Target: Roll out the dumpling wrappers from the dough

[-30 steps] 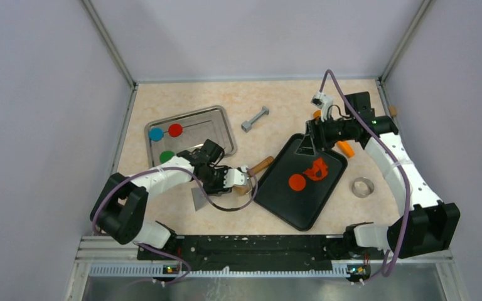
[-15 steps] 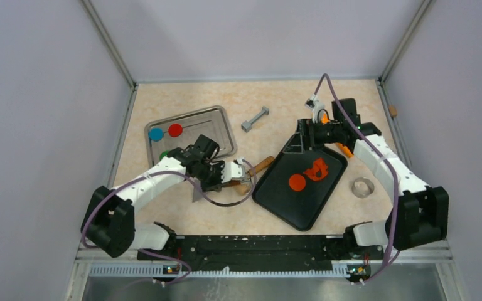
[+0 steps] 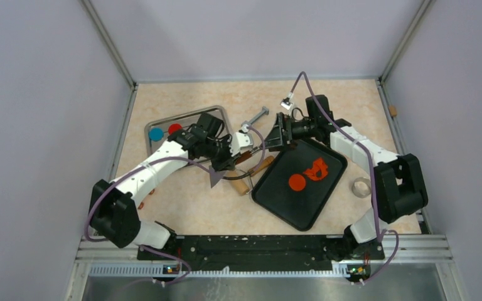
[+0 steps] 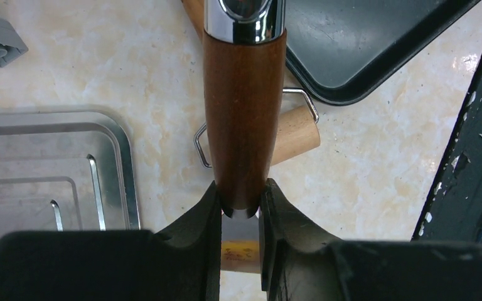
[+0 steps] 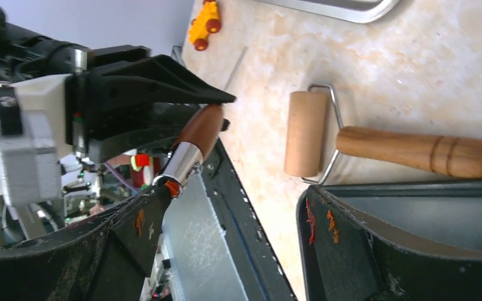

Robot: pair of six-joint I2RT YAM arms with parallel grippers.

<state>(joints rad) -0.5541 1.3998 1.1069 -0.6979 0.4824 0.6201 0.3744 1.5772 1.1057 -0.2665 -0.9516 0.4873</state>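
My left gripper (image 3: 229,158) (image 4: 241,207) is shut on the narrow end of a wood-handled scraper (image 4: 245,113), held off the table. Its grey blade (image 3: 216,179) sticks out under the wrist. The scraper's chrome cap (image 5: 185,163) rests against one fingertip of my open right gripper (image 3: 275,135) (image 5: 235,191), with nothing between the jaws. The ragged orange-red dough (image 3: 318,169) and a red wrapper (image 3: 297,182) lie on the black tray (image 3: 289,210). Blue (image 3: 156,133) and red (image 3: 174,128) wrappers lie on the silver tray (image 3: 191,115).
A wooden rolling pin (image 3: 251,175) (image 5: 305,133) lies beside the black tray's left edge, under the scraper. A grey dumbbell-shaped piece (image 3: 255,118) sits behind the grippers. A metal ring (image 3: 362,187) lies right of the black tray. A yellow toy (image 5: 204,24) lies farther off.
The left gripper closed on the scraper, lifted it and carried it up and right. The right arm swung left from the tray's far corner to meet it and opened wider.
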